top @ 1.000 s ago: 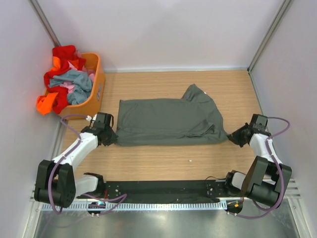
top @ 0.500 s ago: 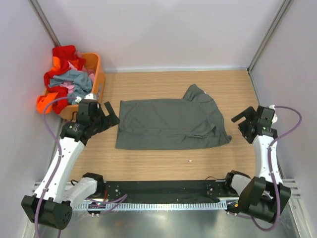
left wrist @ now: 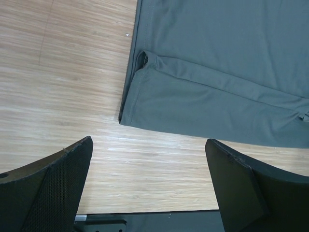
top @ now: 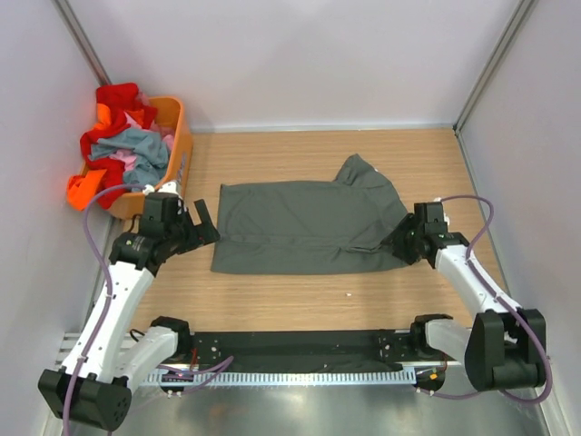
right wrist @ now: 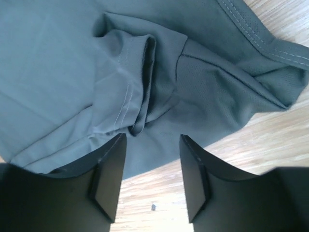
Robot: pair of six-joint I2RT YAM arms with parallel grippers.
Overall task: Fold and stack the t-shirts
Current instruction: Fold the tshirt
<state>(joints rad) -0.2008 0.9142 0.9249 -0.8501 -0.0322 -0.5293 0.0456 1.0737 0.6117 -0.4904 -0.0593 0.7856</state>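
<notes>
A dark grey t-shirt [top: 309, 227] lies flat on the wooden table, folded lengthwise, with one sleeve sticking out at its far right. My left gripper [top: 201, 225] stands open just left of the shirt's left edge, over bare wood. In the left wrist view the left gripper [left wrist: 149, 188] has nothing between its fingers, and the shirt's hem corner [left wrist: 145, 104] lies ahead. My right gripper [top: 399, 243] hovers at the shirt's right end. In the right wrist view the right gripper [right wrist: 150, 174] is partly open over the bunched sleeve and hem [right wrist: 145, 82], gripping nothing.
An orange plastic basket [top: 182, 154] at the back left holds a heap of red, orange, pink and blue-grey t-shirts [top: 123, 136], some hanging over its rim. A black rail [top: 300, 347] runs along the near edge. White walls close in on both sides.
Both grippers let go of the shirt's ends and the left lifted away. The left stayed open by the left edge. The right swung back onto the shirt's right end with its jaws narrower.
</notes>
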